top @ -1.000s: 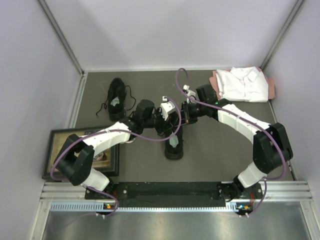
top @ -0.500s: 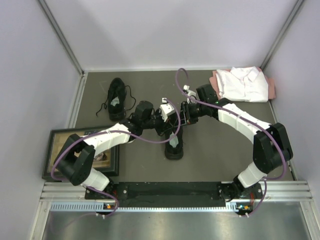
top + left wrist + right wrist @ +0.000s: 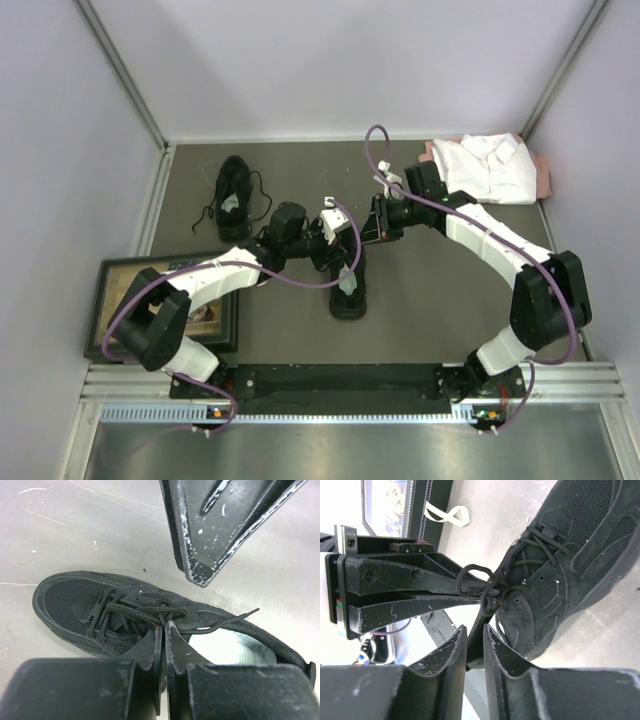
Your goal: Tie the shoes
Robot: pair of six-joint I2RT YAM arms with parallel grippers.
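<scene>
Grey scuffed surface (image 3: 430, 300) held one black mesh low-top shoe (image 3: 234, 195) at ten o'clock and a second black shoe (image 3: 349, 290) near centre. Left fingers (image 3: 147, 650) clenched its thin black lace (image 3: 490, 592). Right fingers (image 3: 445, 660), at its one o'clock, stood slightly parted, empty.

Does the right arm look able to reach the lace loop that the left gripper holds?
Probably yes. The right gripper, jaws slightly apart, hangs close beside the lace loop pinched in the left gripper, and nothing appears to stand between them.
</scene>
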